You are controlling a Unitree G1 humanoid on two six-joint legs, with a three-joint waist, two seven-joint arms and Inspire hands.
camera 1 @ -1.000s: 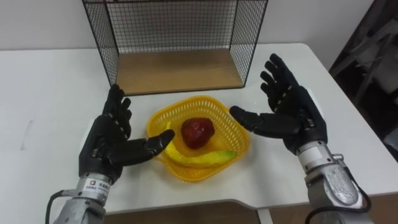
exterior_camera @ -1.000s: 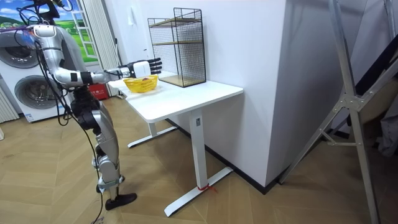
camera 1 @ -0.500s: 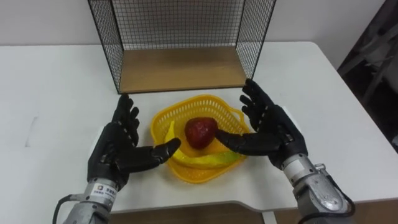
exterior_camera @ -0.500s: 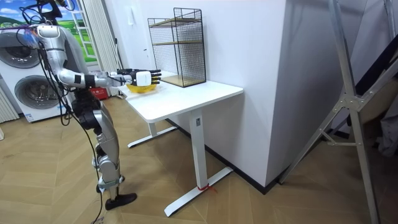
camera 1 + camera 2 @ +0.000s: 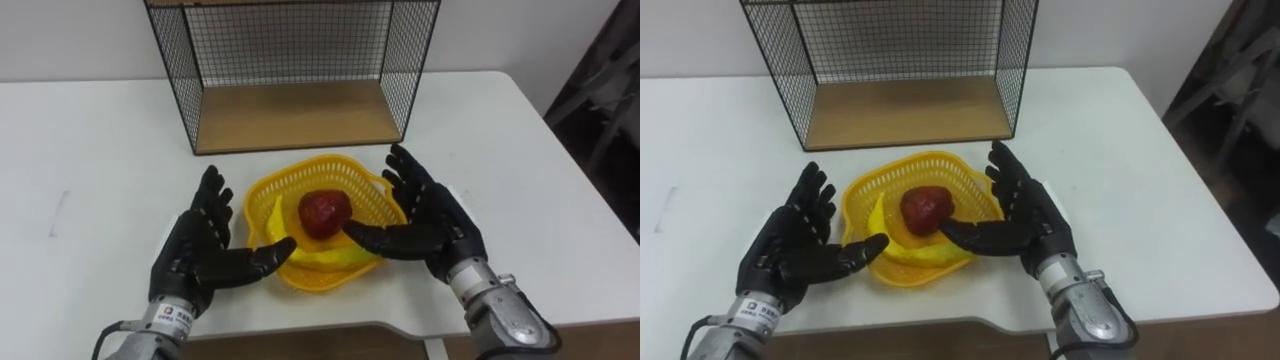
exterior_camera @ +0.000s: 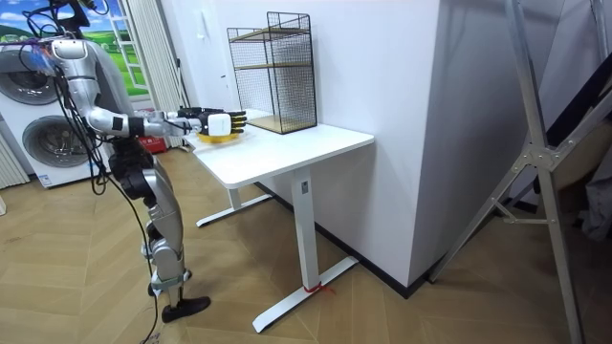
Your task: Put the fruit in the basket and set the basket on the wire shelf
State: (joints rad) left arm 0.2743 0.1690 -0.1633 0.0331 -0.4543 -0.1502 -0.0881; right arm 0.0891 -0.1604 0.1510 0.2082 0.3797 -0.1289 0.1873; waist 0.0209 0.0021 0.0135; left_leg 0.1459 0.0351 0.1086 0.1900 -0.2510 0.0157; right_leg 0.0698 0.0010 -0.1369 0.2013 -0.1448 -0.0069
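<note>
The basket [image 5: 318, 172] is showing solid yellow with an open lattice pattern across its wall. The fruit [image 5: 324, 212] inside it is showing dark red, and the banana [image 5: 310, 257] is showing yellow. The left hand [image 5: 200, 248] and the right hand [image 5: 430, 222] are presenting black, with silver-grey wrists. The wire shelf [image 5: 290, 45] is displaying a black square-grid mesh, and its base board [image 5: 295, 115] is showing light brown wood. The table [image 5: 90, 150] is showing plain white. The floor [image 6: 76, 287] is showing brown wood in a herringbone pattern.

A white table [image 6: 311, 143] stands on wood floor [image 6: 57, 272]; washing machine [image 6: 43, 143] behind.
</note>
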